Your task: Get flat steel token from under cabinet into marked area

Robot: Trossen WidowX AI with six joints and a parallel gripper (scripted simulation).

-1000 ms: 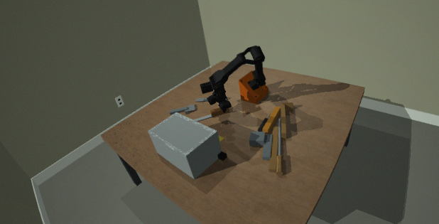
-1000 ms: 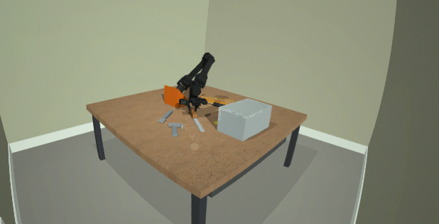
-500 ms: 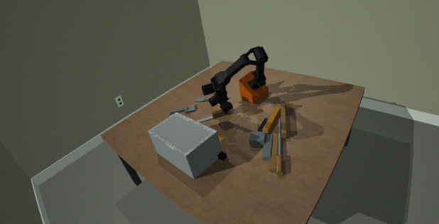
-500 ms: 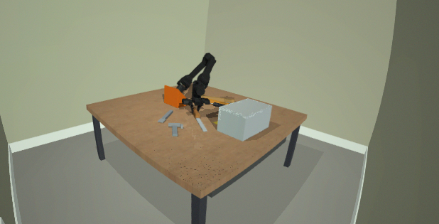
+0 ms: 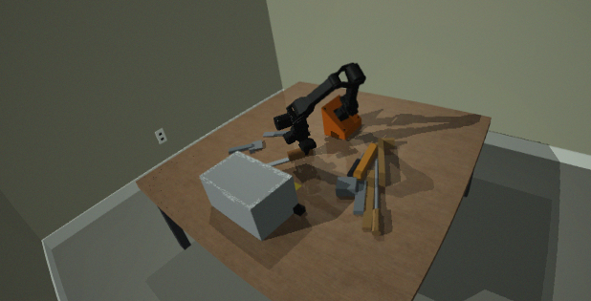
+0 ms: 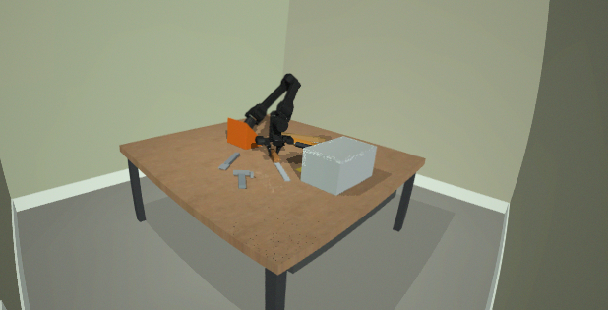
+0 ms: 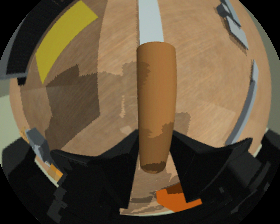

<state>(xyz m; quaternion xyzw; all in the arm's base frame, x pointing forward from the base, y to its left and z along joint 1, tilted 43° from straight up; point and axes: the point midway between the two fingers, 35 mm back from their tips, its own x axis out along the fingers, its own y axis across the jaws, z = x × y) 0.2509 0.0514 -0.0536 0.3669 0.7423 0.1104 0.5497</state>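
My gripper (image 5: pixel 306 151) (image 6: pixel 275 152) (image 7: pixel 152 132) is shut on the wooden handle (image 7: pixel 157 95) (image 5: pixel 296 155) of a tool with a flat pale steel blade (image 5: pixel 279 161) (image 6: pixel 282 172) (image 7: pixel 151 22). The tool is low over the table, its blade pointing away from the gripper; whether it touches the table I cannot tell. The grey cabinet (image 5: pixel 246 181) (image 6: pixel 322 166) stands beyond and beside the blade. A yellow patch (image 5: pixel 297 186) (image 6: pixel 298 169) (image 7: pixel 66 37) shows on the table at the cabinet's front, partly hidden. The token is not visible.
A grey T-shaped tool (image 5: pixel 256 146) (image 6: pixel 242 179) and a grey flat bar (image 5: pixel 273 134) (image 6: pixel 229 161) lie to one side. A grey block (image 5: pixel 346 186) and several long wooden pieces lie on the other side. An orange block (image 5: pixel 335 123) (image 6: pixel 240 134) stands by the arm's base. A black knob (image 5: pixel 299 209) is beside the cabinet.
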